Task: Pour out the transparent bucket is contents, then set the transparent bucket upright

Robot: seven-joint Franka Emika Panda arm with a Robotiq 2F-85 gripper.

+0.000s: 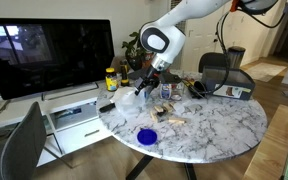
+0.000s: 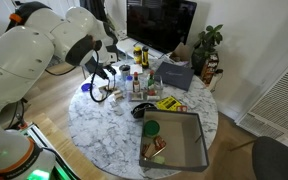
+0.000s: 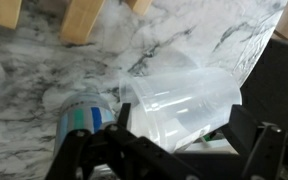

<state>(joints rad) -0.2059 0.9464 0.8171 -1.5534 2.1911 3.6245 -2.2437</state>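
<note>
The transparent bucket point(image 3: 179, 98) lies tilted on its side on the marble table, directly between my two fingers in the wrist view. In an exterior view it shows as a whitish tub point(image 1: 128, 100) just below my gripper point(image 1: 141, 84). My gripper point(image 3: 169, 150) is open, its jaws standing wide on either side of the tub. Light tan pieces point(image 3: 84, 20), the contents, lie on the marble beyond the bucket, and they also show in an exterior view point(image 1: 169, 113). The arm hides most of the bucket in the view where my gripper point(image 2: 108, 70) hangs over the table's far side.
A small bottle with a teal label point(image 3: 76, 115) lies right beside the bucket. A flat blue disc point(image 1: 146, 135) sits near the table's front edge. Bottles point(image 2: 134, 82) crowd the middle, and a grey tray point(image 2: 182, 148) holds items. A monitor point(image 1: 44, 55) stands behind.
</note>
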